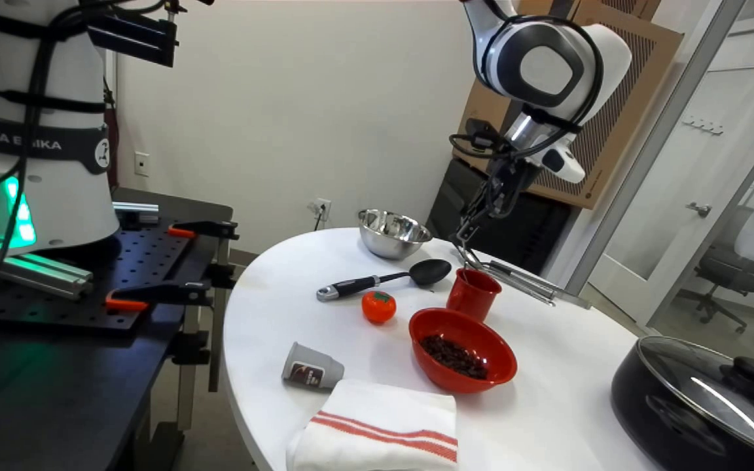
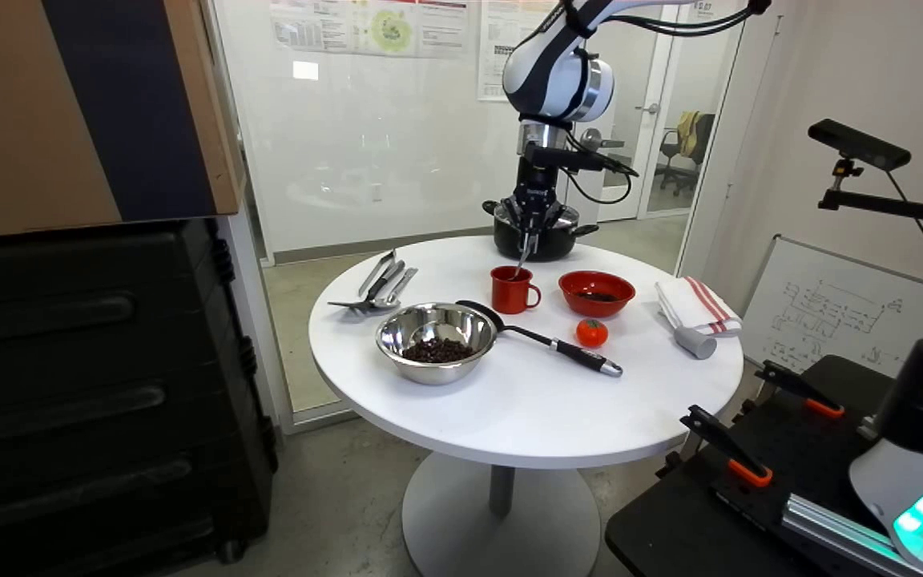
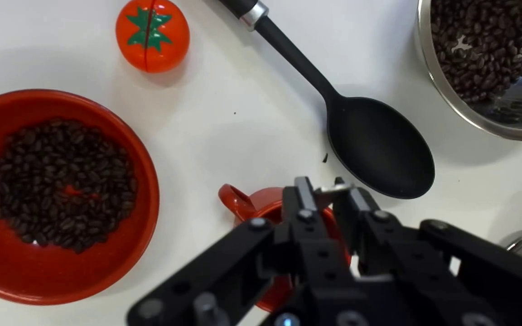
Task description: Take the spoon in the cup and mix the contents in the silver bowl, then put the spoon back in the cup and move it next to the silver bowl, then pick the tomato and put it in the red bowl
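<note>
Above the white round worktop (image 2: 542, 417), the black two-fingered end effector (image 3: 330, 192) has its jaws drawn nearly together, the handle of a slender silvery spoon (image 2: 522, 260) pinched between the tips. The handle slants down into the small plain red cup (image 2: 509, 295), which stands upright; the spoon's lower end is hidden inside. A round shiny metal bowl (image 2: 436, 373) and a wide, shallow glossy red bowl (image 3: 57, 277) both contain dark beans (image 3: 61, 181). The cup is near the red bowl but apart from it, and a larger black serving spoon (image 3: 379, 149) (lying flat, head toward the cup) rests between cup and metal bowl. The round red-orange tomato (image 3: 154, 36), topped with green, sits on the worktop near the red bowl. A grey cup (image 1: 312, 367) lies on its side by a folded white towel (image 1: 377, 415) with red stripes.
</note>
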